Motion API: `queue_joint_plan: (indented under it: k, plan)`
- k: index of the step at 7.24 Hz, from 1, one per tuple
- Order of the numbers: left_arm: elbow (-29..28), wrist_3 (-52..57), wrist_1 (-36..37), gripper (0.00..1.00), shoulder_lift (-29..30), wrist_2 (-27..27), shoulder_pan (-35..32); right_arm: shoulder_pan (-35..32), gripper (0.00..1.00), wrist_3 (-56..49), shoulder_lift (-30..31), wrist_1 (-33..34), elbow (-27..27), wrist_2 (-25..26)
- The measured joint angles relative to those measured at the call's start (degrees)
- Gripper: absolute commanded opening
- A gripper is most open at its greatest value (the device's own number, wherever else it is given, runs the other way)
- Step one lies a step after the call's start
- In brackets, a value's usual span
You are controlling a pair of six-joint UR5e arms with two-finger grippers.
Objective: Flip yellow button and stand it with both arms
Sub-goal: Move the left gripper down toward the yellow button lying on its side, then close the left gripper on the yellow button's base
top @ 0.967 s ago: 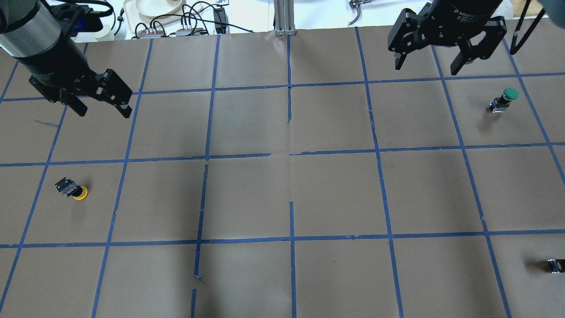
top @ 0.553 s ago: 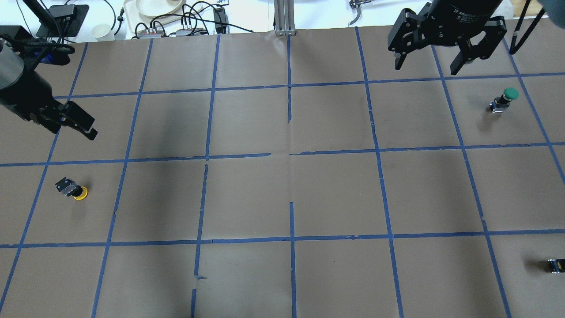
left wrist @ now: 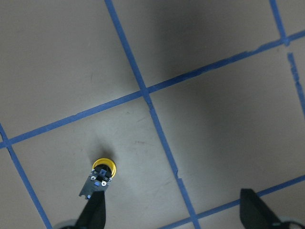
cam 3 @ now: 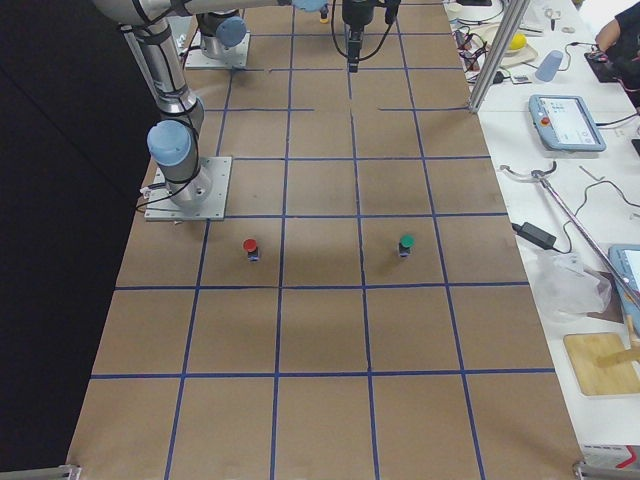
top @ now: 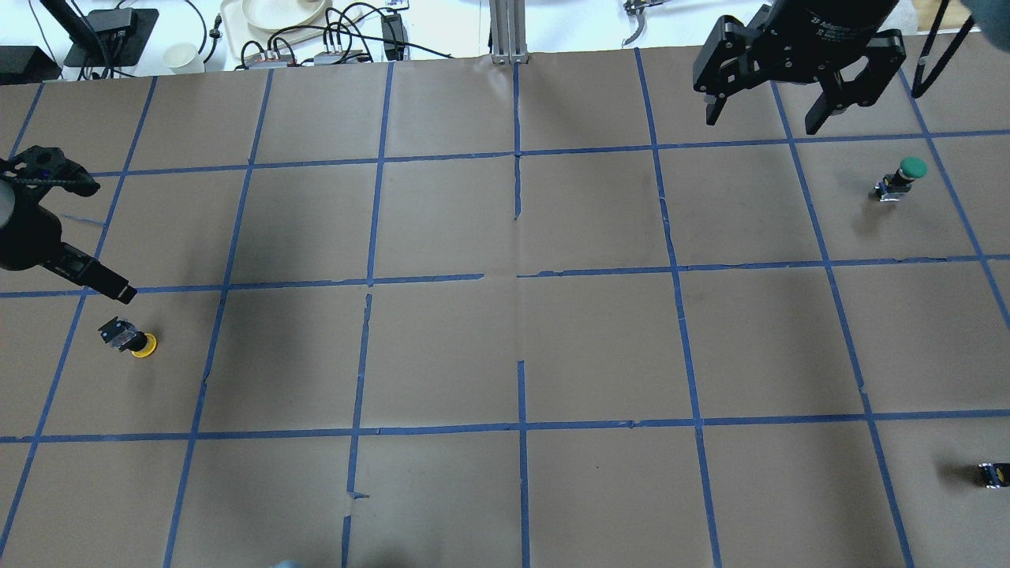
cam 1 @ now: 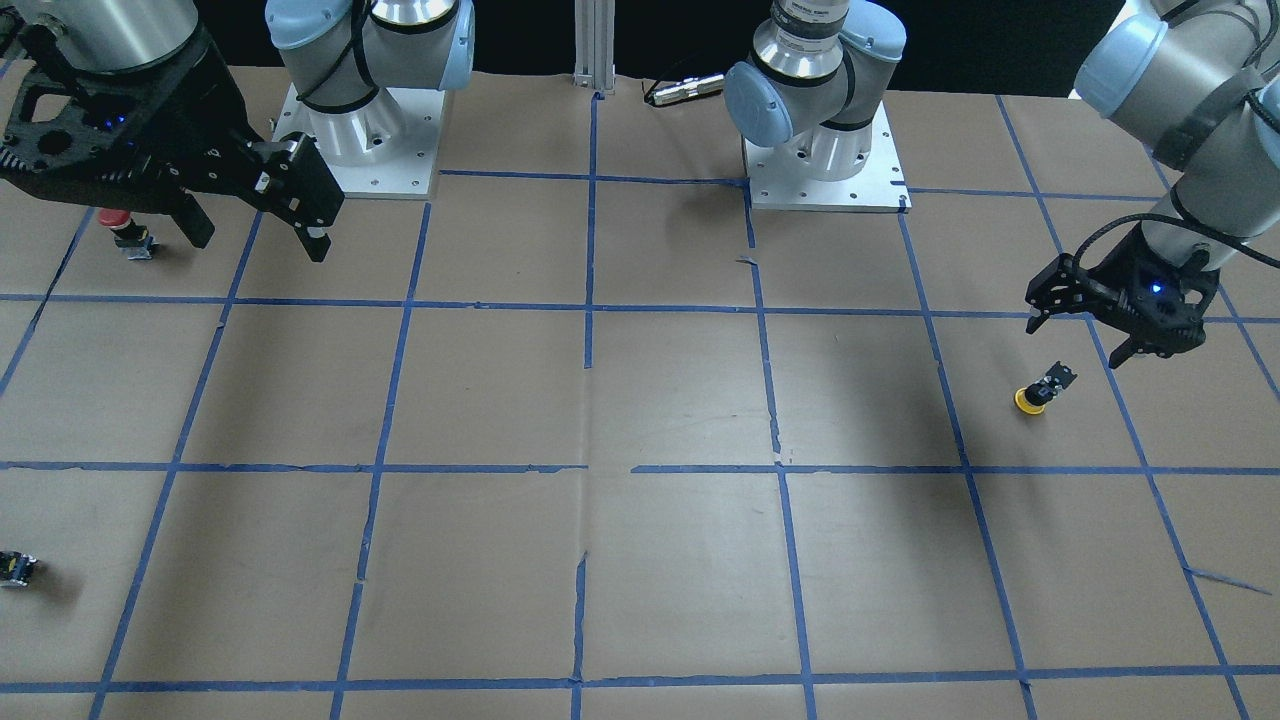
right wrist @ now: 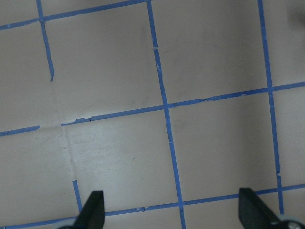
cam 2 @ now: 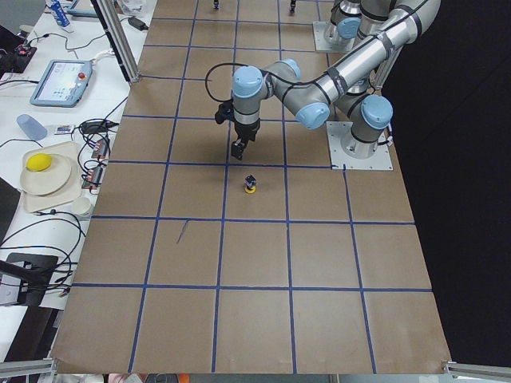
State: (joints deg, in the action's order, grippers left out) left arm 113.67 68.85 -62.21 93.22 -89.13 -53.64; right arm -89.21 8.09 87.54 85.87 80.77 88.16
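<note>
The yellow button (top: 131, 339) rests cap-down on the brown paper at the table's left, its black body tilted upward. It also shows in the front view (cam 1: 1035, 392), the left side view (cam 2: 251, 185) and the left wrist view (left wrist: 100, 175). My left gripper (cam 1: 1078, 342) is open and empty, hovering above and just to the robot side of the button. In the left wrist view (left wrist: 174, 217) the button lies close to one finger (left wrist: 93, 215). My right gripper (top: 761, 120) is open and empty, held high at the far right, and shows in the front view (cam 1: 260, 240).
A green button (top: 903, 177) stands at the far right. A red button (cam 1: 127, 230) stands partly behind my right gripper. Its dark body shows at the right edge of the top view. Blue tape lines grid the paper. Cables and dishes lie beyond the far edge.
My left gripper has swung left and come down toward the yellow button, still open. The button and the right arm have not moved.
</note>
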Motion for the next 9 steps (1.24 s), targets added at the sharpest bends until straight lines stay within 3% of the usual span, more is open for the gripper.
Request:
queue_joint_plan:
  k: [2,4,5,6,7,8,9]
  plan:
    - [3.9,11.3,6.9,1.00,2.7,0.2,3.5,0.0,1.00,0.0,0.0,0.0,0.0,0.0]
    - [4.1,15.2,13.8,0.98,6.9,0.9,4.5,0.0,1.00,0.0,0.0,0.0,0.0,0.0]
    - [4.5,15.9,15.4,0.90,8.2,1.5,4.6,0.0,1.00,0.0,0.0,0.0,0.0,0.0]
    - [4.7,16.2,16.1,0.66,9.1,1.7,4.7,-0.1,1.00,0.0,0.0,0.0,0.0,0.0]
    - [4.8,16.8,16.3,0.52,9.8,1.7,4.7,-0.1,1.00,0.0,0.0,0.0,0.0,0.0]
    - [4.8,18.5,16.2,0.46,10.3,1.6,4.7,-0.1,1.00,0.0,0.0,0.0,0.0,0.0]
    - [4.9,20.4,16.1,0.27,10.5,1.5,4.8,-0.1,1.00,0.0,0.0,0.0,0.0,0.0]
